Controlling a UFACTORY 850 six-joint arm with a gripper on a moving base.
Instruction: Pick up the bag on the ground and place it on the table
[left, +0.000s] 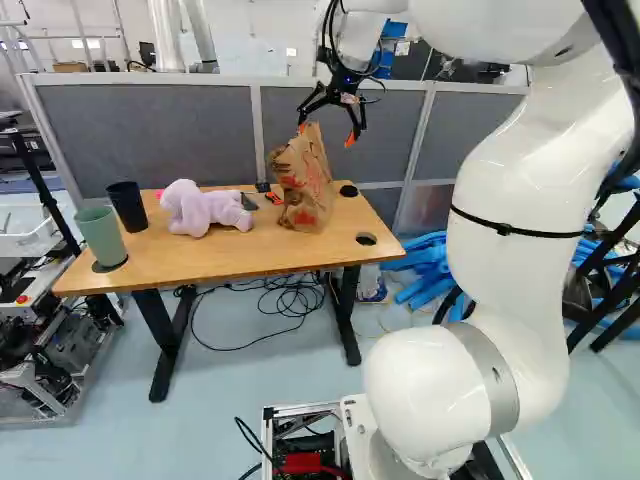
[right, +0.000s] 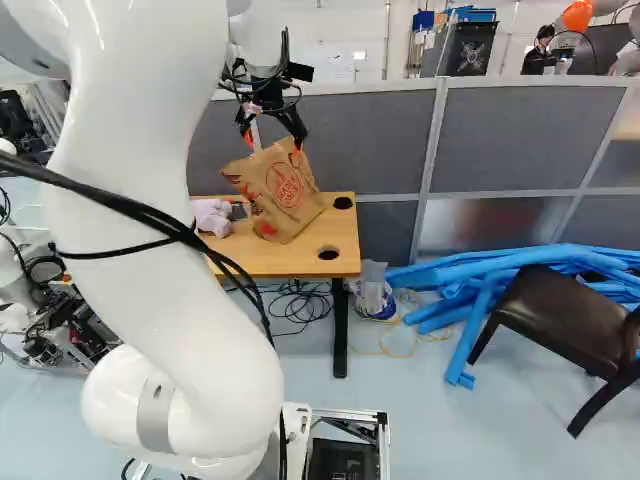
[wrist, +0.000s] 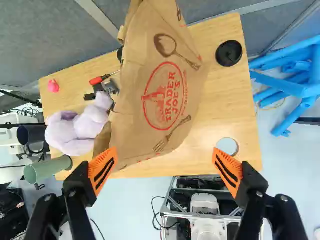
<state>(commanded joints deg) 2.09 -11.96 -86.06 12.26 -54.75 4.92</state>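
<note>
Bag (left: 308, 200) on the table (left: 240, 258), my claw (left: 326, 133) spread above it

The surface is a wooden tabletop on black legs, viewed here from left to right. Near its left end in the left base view stand 2 upright cups, a green cup (left: 103, 236) and a black cup (left: 127, 206). Beside them lies a lavender plush toy (left: 195, 208), with a small pink thing (wrist: 53, 86) behind it. Between toy and bag is a screwdriver (wrist: 100, 79) with a red handle. At the right end are a black disc (left: 348, 190) and, nearer me, a round hole (left: 366, 238).

Grey partitions (left: 150, 140) run behind the table. Black cables (left: 290, 300) lie coiled beneath it on a pale blue floor (left: 230, 370). Blue tubes (right: 500, 275) are heaped to its right, with a dark chair (right: 565, 315) at the right of the right base view.

The bag rests on the right part of the tabletop, right of the toy in the left base view. It is brown paper, creased and askew, with a red round emblem and a drawn spoon and fork on 1 broad face. My 2 fingers, with orange pads (wrist: 103, 167), stand wide apart and pinch nothing; the bag is ahead of them in the wrist view.
</note>
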